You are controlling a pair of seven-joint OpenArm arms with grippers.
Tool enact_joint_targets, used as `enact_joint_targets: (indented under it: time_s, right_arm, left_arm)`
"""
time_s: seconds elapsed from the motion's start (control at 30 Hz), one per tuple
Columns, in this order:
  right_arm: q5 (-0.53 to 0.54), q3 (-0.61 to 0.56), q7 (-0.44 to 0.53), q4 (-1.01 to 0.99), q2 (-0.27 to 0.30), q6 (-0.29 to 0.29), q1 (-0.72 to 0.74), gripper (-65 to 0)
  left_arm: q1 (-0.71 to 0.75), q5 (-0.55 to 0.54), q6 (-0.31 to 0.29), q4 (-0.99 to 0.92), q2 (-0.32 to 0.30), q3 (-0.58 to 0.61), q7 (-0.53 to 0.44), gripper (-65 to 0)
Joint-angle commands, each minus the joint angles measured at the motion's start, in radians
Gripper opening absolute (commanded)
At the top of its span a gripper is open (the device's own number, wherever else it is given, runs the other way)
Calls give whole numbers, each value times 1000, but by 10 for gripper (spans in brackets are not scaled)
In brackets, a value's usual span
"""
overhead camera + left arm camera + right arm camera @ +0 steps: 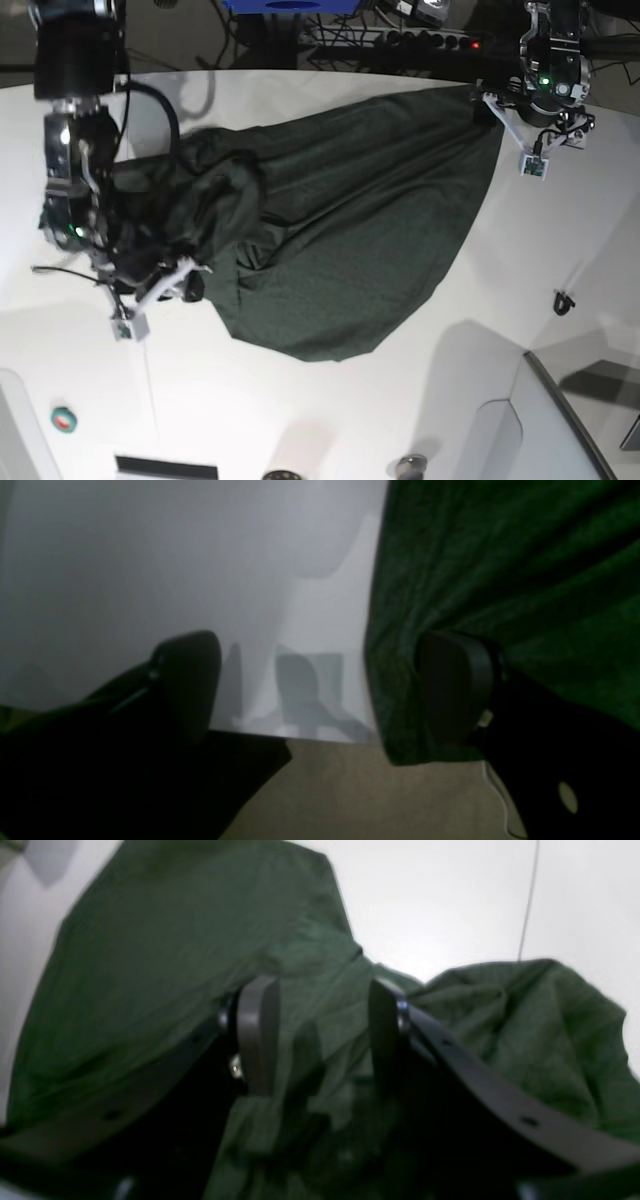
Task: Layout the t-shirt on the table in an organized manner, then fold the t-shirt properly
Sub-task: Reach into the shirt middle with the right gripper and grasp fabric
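Left wrist view: the left claw [320,685] stands wide open with nothing between its two dark rounded fingers [187,680]. One finger is over the bare, smooth white worktop [150,570]; the other is at the edge of the large dark green, soft fabric t-shirt [500,570], whose border runs up the picture just inside that finger. The cloth's lower corner hangs a little past the worktop's edge, over a beige floor [350,790]. No writing or label can be read.

Right wrist view: the right claw [320,1040] is partly open, its flat dark fingers [257,1030] apart on either side of a bunched ridge of the green cloth [150,950]. Whether the fabric is pinched or only lying between them cannot be told. The garment is plain and unprinted, smoother on the left and crumpled into a heap on the right. Behind it the white worktop [440,900] shows a thin seam line.

Base view: the t-shirt [370,240] lies on the wide white worktop [330,420], its long axis running from the gathered, wrinkled bundle by the right claw [165,280] at the picture's left up to a drawn-out corner by the left claw [490,105] at the upper right. The lower edge curves in a broad, fairly flat sweep. Small tags on the claws are too small to read.
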Motion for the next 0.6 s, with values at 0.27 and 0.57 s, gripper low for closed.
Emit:
enact_joint_targets:
  time_s: [0.27,0.57]
  right_arm:
    - [11,3,20,-290,-4,1,142,-392]
    - [11,3,20,-128,1,0,79,-387]
  left_arm:
    - [1,5,6,14,-13,-7,-10,-51]
    - [1,5,6,14,-14,-7,-10,-51]
